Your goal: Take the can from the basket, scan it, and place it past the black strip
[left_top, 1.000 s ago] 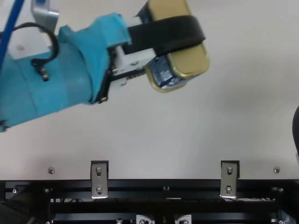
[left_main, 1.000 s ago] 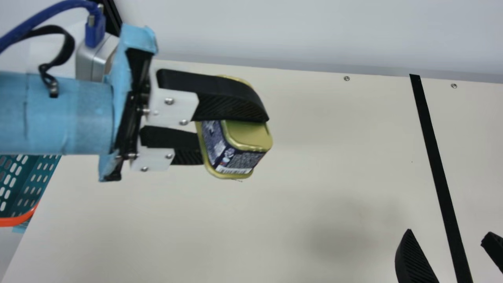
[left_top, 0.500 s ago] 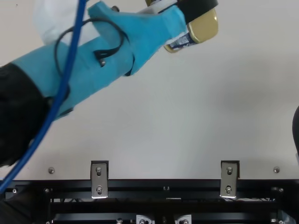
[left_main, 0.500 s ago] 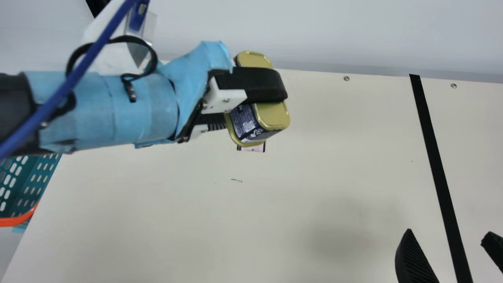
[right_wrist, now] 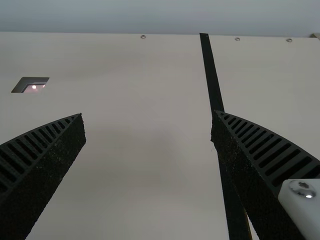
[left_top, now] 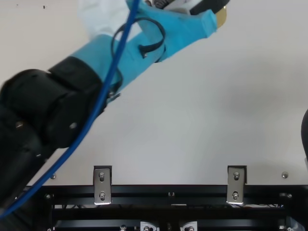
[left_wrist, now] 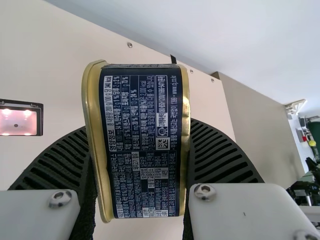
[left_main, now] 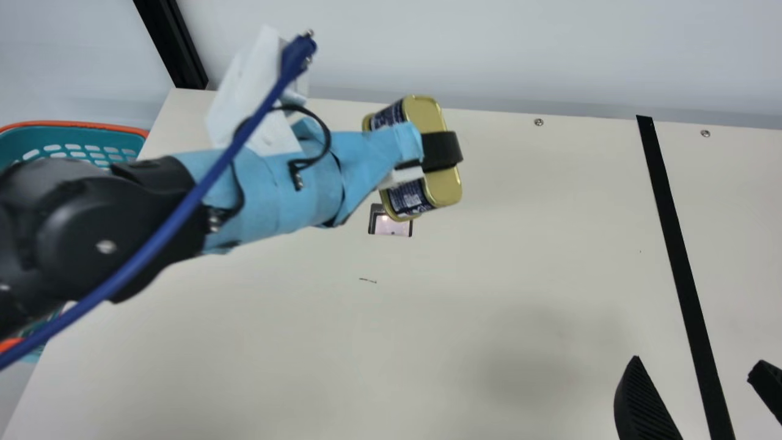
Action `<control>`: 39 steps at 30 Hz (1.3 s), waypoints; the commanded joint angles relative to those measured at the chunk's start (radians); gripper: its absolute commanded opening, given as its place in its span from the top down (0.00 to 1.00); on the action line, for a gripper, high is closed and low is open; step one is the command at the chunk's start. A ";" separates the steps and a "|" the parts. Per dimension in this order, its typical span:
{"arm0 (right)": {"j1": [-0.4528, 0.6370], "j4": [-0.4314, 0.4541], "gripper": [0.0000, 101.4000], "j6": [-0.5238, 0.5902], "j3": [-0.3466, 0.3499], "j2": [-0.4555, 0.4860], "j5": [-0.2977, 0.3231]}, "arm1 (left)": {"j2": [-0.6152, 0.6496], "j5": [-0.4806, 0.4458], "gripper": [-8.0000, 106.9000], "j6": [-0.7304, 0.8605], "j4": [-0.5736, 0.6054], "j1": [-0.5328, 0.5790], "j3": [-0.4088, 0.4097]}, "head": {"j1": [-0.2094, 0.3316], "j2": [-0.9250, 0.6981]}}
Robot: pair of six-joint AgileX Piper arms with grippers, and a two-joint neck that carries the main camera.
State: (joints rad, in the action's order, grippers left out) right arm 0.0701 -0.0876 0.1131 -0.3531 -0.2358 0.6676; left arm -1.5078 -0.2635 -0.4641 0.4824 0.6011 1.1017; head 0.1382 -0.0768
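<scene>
STEP: scan, probably incomplete | LEFT GRIPPER [left_wrist: 139, 127]: clamped on can [left_main: 427, 116], main view upper centre | RIGHT GRIPPER [left_main: 695, 362]: fingers spread, unloaded, lower right | NEXT: align can with scanner window [left_main: 392, 227]; then transfer past black strip [left_main: 672, 238]

- Left arm [left_main: 160, 263]: rounded black joints [left_main: 73, 223], one with a silver screw [left_main: 105, 247]; light blue wrap [left_main: 269, 198]
- Blue cable [left_main: 165, 235], thinner black looped cable [left_main: 328, 140], white cover [left_main: 250, 104]
- Left gripper [left_main: 441, 151]: black ribbed fingers [left_wrist: 60, 160], pale mounts [left_wrist: 250, 210], round screws [left_wrist: 205, 190]
- Right gripper [left_main: 696, 362]: pointed black ridged fingers [right_wrist: 40, 165], pale mount [right_wrist: 305, 210]
</scene>
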 commanded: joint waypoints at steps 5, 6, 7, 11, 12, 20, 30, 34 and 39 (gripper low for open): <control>0.000 0.000 0.00 0.000 0.000 0.000 0.000 | -0.066 0.138 0.84 0.094 0.075 0.025 -0.052 | 0.004 0.006; 0.000 0.000 0.00 0.000 0.000 0.000 0.000 | -0.069 0.140 0.84 0.099 0.126 0.040 -0.051 | 0.004 0.006; 0.000 0.000 0.00 0.000 0.000 0.000 0.000 | -0.066 0.119 0.84 0.086 0.070 0.023 -0.050 | 0.004 0.006; 0.000 0.000 0.00 0.000 0.000 0.000 0.000 | -0.070 0.141 0.84 0.099 0.103 0.037 -0.052 | 0.004 0.006; 0.000 0.000 0.00 0.000 0.000 0.000 0.000 | -0.070 0.141 0.84 0.099 0.103 0.037 -0.052 | 0.004 0.006; 0.000 0.000 0.00 0.000 0.000 0.000 0.000 | -0.093 0.216 0.84 0.162 0.067 0.027 -0.067 | 0.004 0.006; 0.000 0.000 0.00 0.000 0.000 0.000 0.000 | -0.188 0.510 0.84 0.402 0.035 -0.020 -0.124 | 0.004 0.006; 0.000 0.000 0.00 0.000 0.000 0.000 0.000 | -0.216 0.579 0.84 0.509 0.113 0.006 -0.122 | 0.004 0.006; 0.000 0.000 0.00 0.000 0.000 0.000 0.000 | -0.254 0.644 0.84 0.621 0.182 0.035 -0.115 | 0.004 0.006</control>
State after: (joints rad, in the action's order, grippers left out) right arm 0.0701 -0.0876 0.1131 -0.3531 -0.2358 0.6676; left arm -1.7551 0.3634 0.1016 0.6447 0.6315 0.9860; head 0.1382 -0.0768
